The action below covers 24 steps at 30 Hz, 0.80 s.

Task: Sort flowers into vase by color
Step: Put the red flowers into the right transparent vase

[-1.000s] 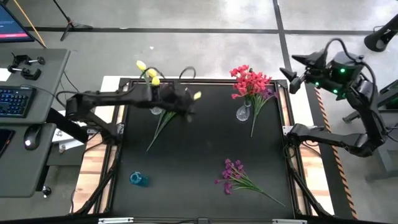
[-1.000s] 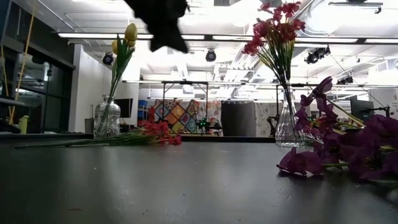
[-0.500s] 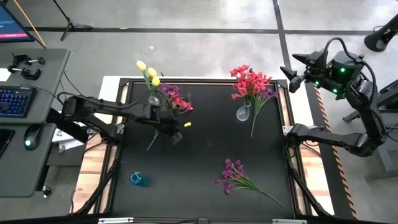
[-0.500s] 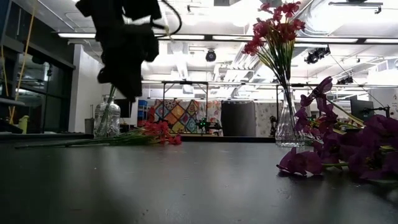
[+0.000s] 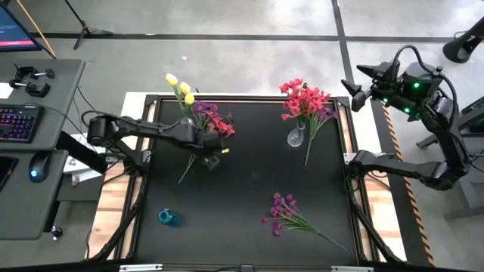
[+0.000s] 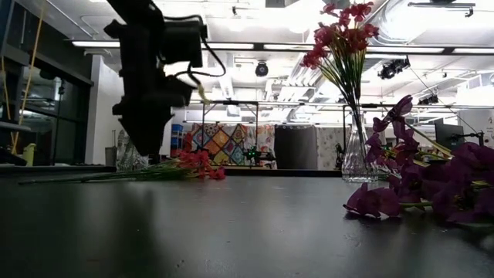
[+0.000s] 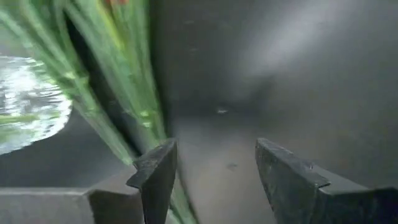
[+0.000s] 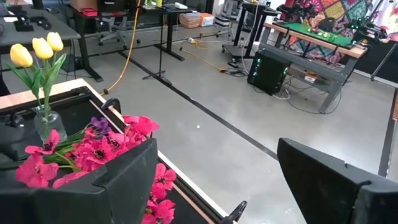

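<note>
Yellow flower (image 5: 226, 151) dropped; stems (image 5: 195, 157) diagonal

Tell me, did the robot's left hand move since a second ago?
Yes. In the high view the left hand has pulled back from beyond the glass vase with yellow flowers, toward the table's near side, and now sits over loose green stems.

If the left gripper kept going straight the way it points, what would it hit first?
Probably the black table top: the left gripper, jaws open, faces bare surface. Green stems lie just beside one finger; depth is unclear.
</note>
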### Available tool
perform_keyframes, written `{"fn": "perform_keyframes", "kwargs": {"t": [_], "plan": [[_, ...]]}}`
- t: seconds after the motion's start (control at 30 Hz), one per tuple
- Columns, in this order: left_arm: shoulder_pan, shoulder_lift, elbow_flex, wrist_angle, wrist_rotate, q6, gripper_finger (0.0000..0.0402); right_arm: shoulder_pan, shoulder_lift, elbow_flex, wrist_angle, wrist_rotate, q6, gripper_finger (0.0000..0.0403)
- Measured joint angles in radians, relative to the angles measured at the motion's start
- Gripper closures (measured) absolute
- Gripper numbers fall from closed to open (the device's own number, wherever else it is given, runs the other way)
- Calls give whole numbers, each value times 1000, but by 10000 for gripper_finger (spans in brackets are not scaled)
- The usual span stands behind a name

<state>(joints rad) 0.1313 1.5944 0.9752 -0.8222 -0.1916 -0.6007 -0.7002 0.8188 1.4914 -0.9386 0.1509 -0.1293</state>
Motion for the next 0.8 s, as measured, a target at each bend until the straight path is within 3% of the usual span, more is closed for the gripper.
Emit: {"fn": "perform_keyframes", "kwargs": {"t": [0.17, 0.43, 0.8], "plan": [[-1, 57, 0, -22, -65, -7, 195, 0, 0, 0, 0, 2, 27, 82], [10, 128, 0, -17, -84, -15, 195, 0, 0, 0, 0, 2, 28, 82], [71, 150, 3, -17, 2, -35, 195, 0, 0, 0, -21, -1, 28, 82]]}}
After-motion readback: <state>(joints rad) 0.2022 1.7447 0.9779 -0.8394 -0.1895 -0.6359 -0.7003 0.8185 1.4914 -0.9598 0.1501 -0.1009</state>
